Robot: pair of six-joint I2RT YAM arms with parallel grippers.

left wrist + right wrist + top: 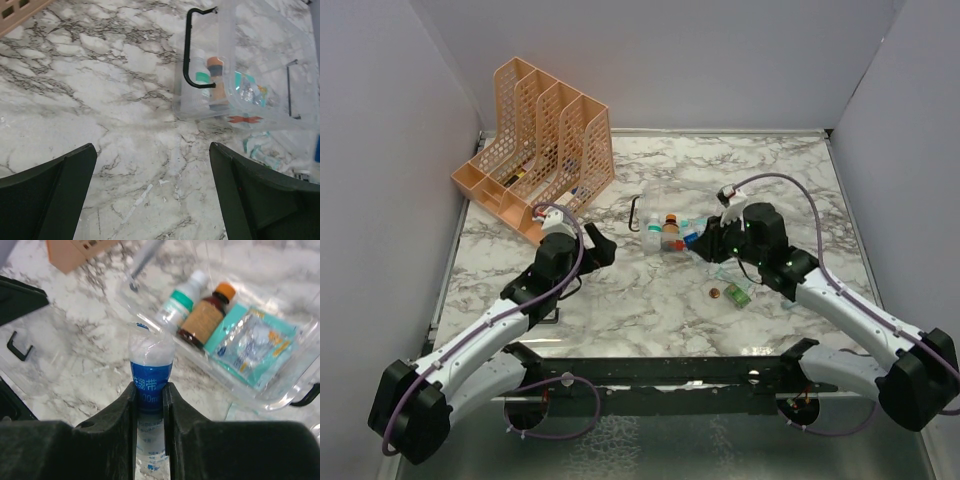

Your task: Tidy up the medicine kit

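Orange mesh rack (pixel 535 150) stands at the upper left of the counter (pixel 650 300). The left end effector (pixel 152 150) hangs spread wide, holding nothing. The medicine kit (pixel 250 50) lies at centre in the top view, with bottles (pixel 200 315) inside. Just right of it, the right end effector (pixel 149 390) is clamped on a blue-labelled clear packet (pixel 150 360).

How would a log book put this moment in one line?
left gripper: open, over marble table near medicine kit | right gripper: shut on blue-labelled packet | kit holds: white bottle, brown bottle, teal pouch
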